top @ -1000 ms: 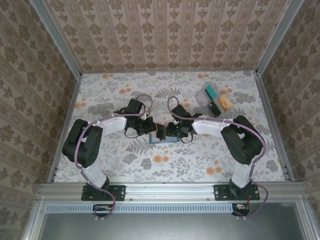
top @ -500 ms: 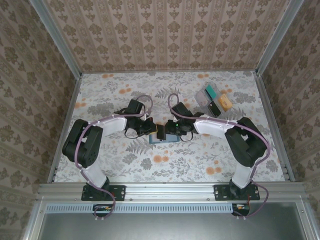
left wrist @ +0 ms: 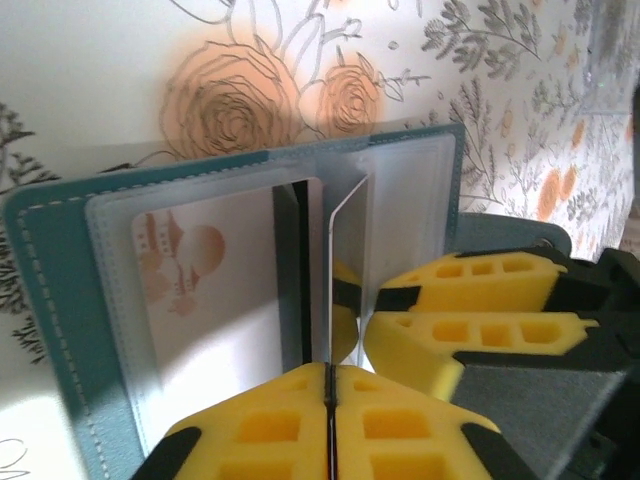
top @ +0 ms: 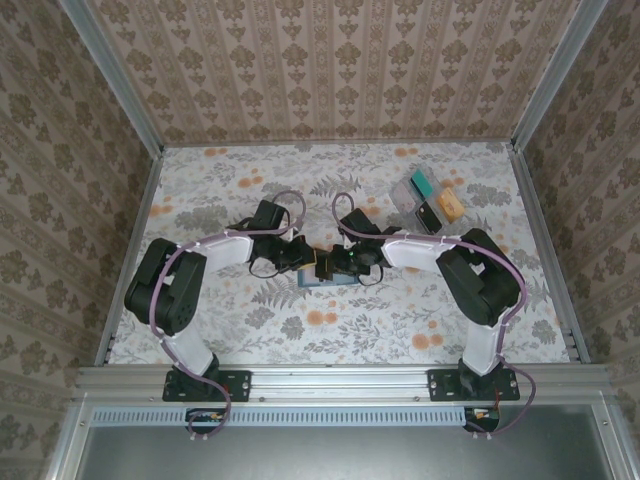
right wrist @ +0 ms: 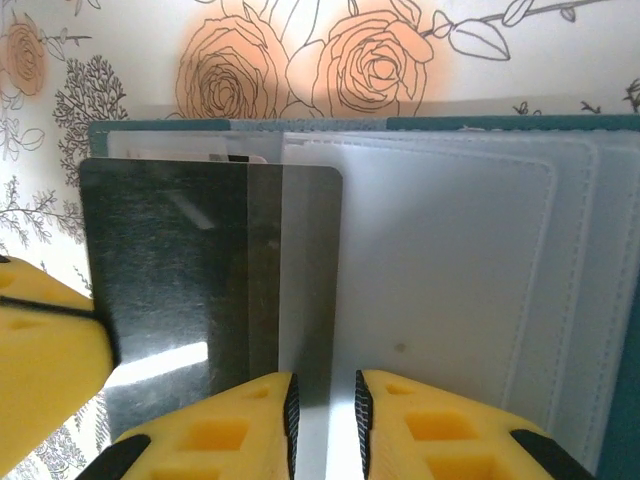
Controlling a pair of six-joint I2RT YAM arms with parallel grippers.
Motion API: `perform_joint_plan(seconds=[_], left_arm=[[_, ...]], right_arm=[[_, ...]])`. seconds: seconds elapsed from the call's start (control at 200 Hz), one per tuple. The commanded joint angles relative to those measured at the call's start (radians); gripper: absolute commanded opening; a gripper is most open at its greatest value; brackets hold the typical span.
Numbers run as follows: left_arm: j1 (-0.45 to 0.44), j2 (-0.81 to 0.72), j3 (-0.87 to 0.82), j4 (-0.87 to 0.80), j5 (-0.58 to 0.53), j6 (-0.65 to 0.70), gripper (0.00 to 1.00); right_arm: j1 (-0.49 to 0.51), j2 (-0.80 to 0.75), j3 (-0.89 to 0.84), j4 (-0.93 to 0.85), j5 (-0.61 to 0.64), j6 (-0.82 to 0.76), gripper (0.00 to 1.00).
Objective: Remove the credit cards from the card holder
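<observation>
The slate-blue card holder [left wrist: 60, 300] lies open on the floral table, its frosted sleeves [right wrist: 450, 290] fanned out. In the top view it sits mid-table [top: 326, 281] under both gripper heads. My left gripper [left wrist: 328, 372] is shut on a thin credit card [left wrist: 330, 280] seen edge-on, standing up out of a sleeve. The right wrist view shows that card [right wrist: 170, 270] as dark grey, with its right edge under a sleeve. A pale credit card with a pink print [left wrist: 210, 290] stays in the left sleeve. My right gripper [right wrist: 323, 410] is closed to a narrow gap on a sleeve's edge.
Several loose cards, teal [top: 422, 183], grey [top: 404, 194] and orange [top: 450, 207], lie at the back right. Both arms reach inward and meet over the card holder. Patterned walls and metal rails [top: 130, 260] enclose the table.
The right gripper has narrowed its jaws and its arm has shifted slightly left towards the card holder. The left arm has stayed in place.
</observation>
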Motion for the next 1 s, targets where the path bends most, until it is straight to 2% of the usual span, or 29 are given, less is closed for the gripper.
perform_joint_plan(seconds=[0.0,0.09,0.395,0.64,0.73,0.83,0.995], left_arm=[[0.004,0.005,-0.012,0.049,0.063,-0.016,0.15],[0.003,0.014,-0.009,0.056,0.071,-0.019,0.18],[-0.002,0.037,0.006,0.044,0.066,-0.017,0.19],[-0.023,0.047,0.055,-0.043,0.019,0.019,0.04],[-0.021,0.015,0.059,-0.09,-0.051,0.044,0.0],[-0.002,-0.042,0.05,-0.128,-0.064,0.067,0.0],[0.035,-0.163,0.06,-0.231,-0.083,0.136,0.0]], right_arm=[[0.005,0.025,0.023,0.004,-0.02,0.007,0.26],[0.005,0.029,0.024,0.002,-0.021,0.006,0.26],[0.005,0.025,0.022,-0.006,-0.015,0.002,0.26],[0.002,-0.017,-0.009,0.031,-0.02,-0.013,0.27],[-0.003,-0.055,-0.033,0.045,-0.013,-0.012,0.28],[-0.01,-0.11,-0.066,0.071,-0.005,-0.01,0.33],[-0.021,-0.216,-0.117,0.135,-0.042,-0.024,0.51]])
